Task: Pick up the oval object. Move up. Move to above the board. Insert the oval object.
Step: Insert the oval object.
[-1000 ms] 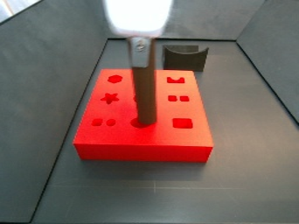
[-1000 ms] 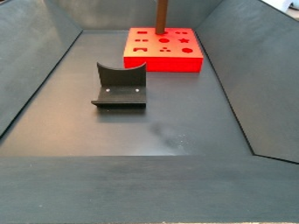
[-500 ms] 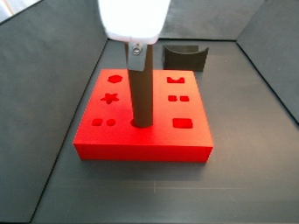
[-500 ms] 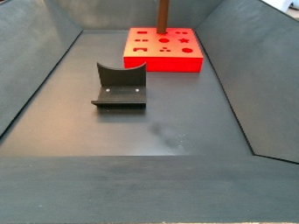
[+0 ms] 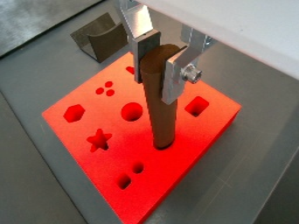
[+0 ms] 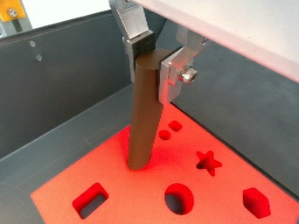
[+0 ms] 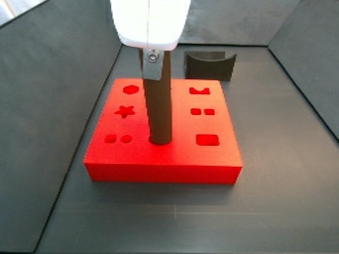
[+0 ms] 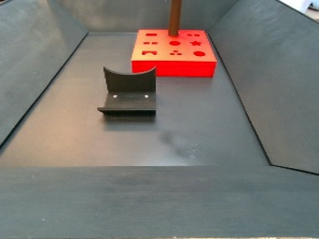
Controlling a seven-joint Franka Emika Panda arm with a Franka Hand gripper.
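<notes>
End effector (image 5: 162,59): above the board (image 5: 82,92), clamped on top of the oval object (image 5: 160,109). Oval object: upright, lower end in a board hole. Fixture (image 8: 127,91): well apart on the floor.

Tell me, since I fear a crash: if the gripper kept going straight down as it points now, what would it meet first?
Probably the board. The gripper points straight down, clamped on the oval object, whose lower end stands in a board hole. How deep that hole goes cannot be seen.
</notes>
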